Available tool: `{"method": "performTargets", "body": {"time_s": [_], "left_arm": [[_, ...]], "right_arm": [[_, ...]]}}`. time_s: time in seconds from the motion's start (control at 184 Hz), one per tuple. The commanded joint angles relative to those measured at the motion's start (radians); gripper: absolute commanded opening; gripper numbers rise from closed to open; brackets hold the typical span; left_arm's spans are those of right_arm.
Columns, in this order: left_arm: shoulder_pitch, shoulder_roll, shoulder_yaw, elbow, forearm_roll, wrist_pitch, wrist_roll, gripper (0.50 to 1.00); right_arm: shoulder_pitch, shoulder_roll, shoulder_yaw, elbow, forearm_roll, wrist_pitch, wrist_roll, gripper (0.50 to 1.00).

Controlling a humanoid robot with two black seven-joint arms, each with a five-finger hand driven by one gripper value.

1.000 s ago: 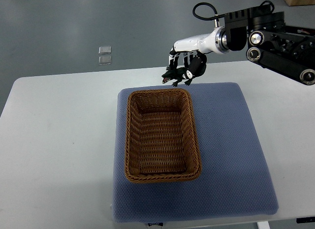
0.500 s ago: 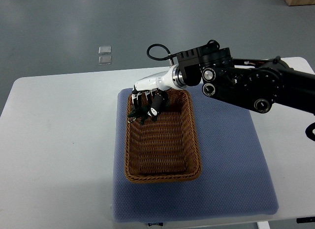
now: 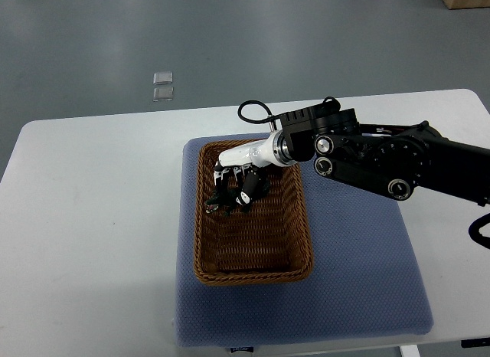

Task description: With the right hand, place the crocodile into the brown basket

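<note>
A brown woven basket [image 3: 298,242] lies on a blue-grey cushion [image 3: 360,250] at the middle of the white table. My right hand [image 3: 233,190] reaches in from the right and hangs low inside the basket's far half. Its fingers are curled around a small dark green crocodile [image 3: 223,201], which sticks out below and to the left of the hand, close to the basket's floor. I cannot tell whether the toy touches the weave. The left arm does not show.
The bulky black right forearm [image 3: 383,162] spans the cushion's far right part. The white table [image 3: 92,219] runs wide to the left of the cushion. Two small pale squares [image 3: 162,86] lie on the grey floor beyond the table.
The right hand carried the crocodile from beyond the basket's far rim leftward and toward me, then lowered it into the basket's far half.
</note>
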Motion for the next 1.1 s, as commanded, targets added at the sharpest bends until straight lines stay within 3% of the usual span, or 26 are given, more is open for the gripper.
{"method": "performTargets", "body": {"time_s": [0.0, 0.174, 0.217, 0.31, 0.359, 0.413, 0.473, 0.522, 0.712, 0.859, 1.092], "left_arm": [[0.001, 0.000, 0.000, 0.000, -0.001, 0.000, 0.000, 1.000], [0.001, 0.000, 0.000, -0.002, 0.000, 0.000, 0.000, 1.000], [0.001, 0.000, 0.000, 0.000, 0.000, 0.000, 0.000, 1.000], [-0.001, 0.000, 0.000, 0.000, 0.000, 0.000, 0.000, 1.000], [-0.001, 0.000, 0.000, 0.000, -0.001, 0.000, 0.000, 1.000], [-0.001, 0.000, 0.000, 0.000, -0.001, 0.001, 0.000, 1.000], [0.001, 0.000, 0.000, 0.000, -0.001, 0.000, 0.000, 1.000], [-0.001, 0.000, 0.000, 0.000, 0.000, 0.000, 0.000, 1.000], [0.001, 0.000, 0.000, -0.002, -0.001, 0.002, 0.000, 1.000], [0.001, 0.000, 0.000, -0.002, 0.000, 0.000, 0.000, 1.000], [0.001, 0.000, 0.000, -0.003, 0.000, 0.000, 0.000, 1.000]], "right_arm": [[-0.012, -0.002, -0.002, -0.006, -0.003, -0.002, -0.001, 0.507], [-0.021, -0.003, -0.006, -0.016, -0.010, -0.002, -0.001, 0.543], [-0.021, -0.003, -0.008, -0.017, -0.009, -0.002, 0.000, 0.594], [-0.029, -0.005, -0.008, -0.017, -0.009, -0.002, 0.002, 0.770], [-0.029, -0.005, -0.008, -0.017, -0.010, -0.002, 0.002, 0.823], [-0.029, -0.006, -0.008, -0.019, -0.009, -0.002, 0.002, 0.856], [-0.029, -0.009, -0.006, -0.019, -0.009, -0.002, 0.002, 0.860], [-0.029, -0.015, -0.003, -0.019, -0.009, -0.001, 0.002, 0.901], [-0.009, -0.074, 0.040, -0.017, 0.013, -0.001, 0.006, 0.905], [-0.018, -0.123, 0.190, -0.017, 0.060, 0.002, 0.008, 0.905], [-0.170, -0.163, 0.509, -0.023, 0.276, -0.004, 0.013, 0.907]]}}
